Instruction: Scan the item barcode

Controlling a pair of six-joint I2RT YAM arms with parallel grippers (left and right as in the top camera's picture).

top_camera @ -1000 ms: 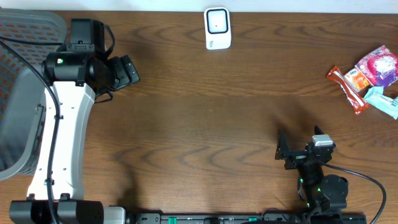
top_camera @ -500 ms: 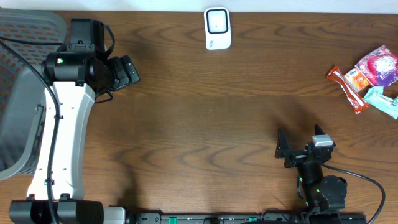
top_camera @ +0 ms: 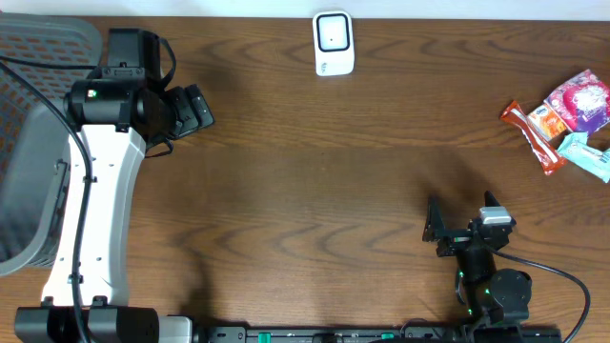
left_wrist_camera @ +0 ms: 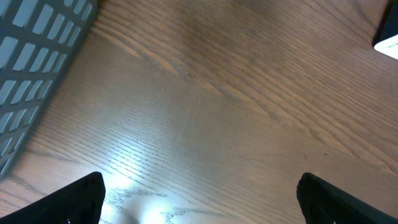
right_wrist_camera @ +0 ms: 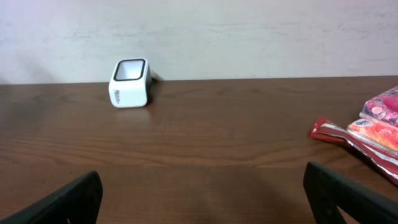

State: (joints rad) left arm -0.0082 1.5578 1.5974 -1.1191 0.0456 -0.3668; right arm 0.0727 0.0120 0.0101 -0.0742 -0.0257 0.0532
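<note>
A white barcode scanner [top_camera: 334,43] stands at the far middle of the table, and the right wrist view has it [right_wrist_camera: 130,83] at upper left, by the wall. The items are snack packets at the right edge: a red-orange bar [top_camera: 534,136] [right_wrist_camera: 336,134], a pink packet [top_camera: 579,100] [right_wrist_camera: 382,106] and a light blue packet [top_camera: 586,154]. My left gripper [top_camera: 195,112] [left_wrist_camera: 200,208] hovers open over bare wood at the far left, holding nothing. My right gripper [top_camera: 434,229] [right_wrist_camera: 202,205] is open and empty near the front edge, well short of the packets.
A grey slatted basket [top_camera: 29,143] [left_wrist_camera: 37,62] sits on the table's left side, next to the left arm. A white corner [left_wrist_camera: 388,43] shows at the top right of the left wrist view. Brown wood spans the middle.
</note>
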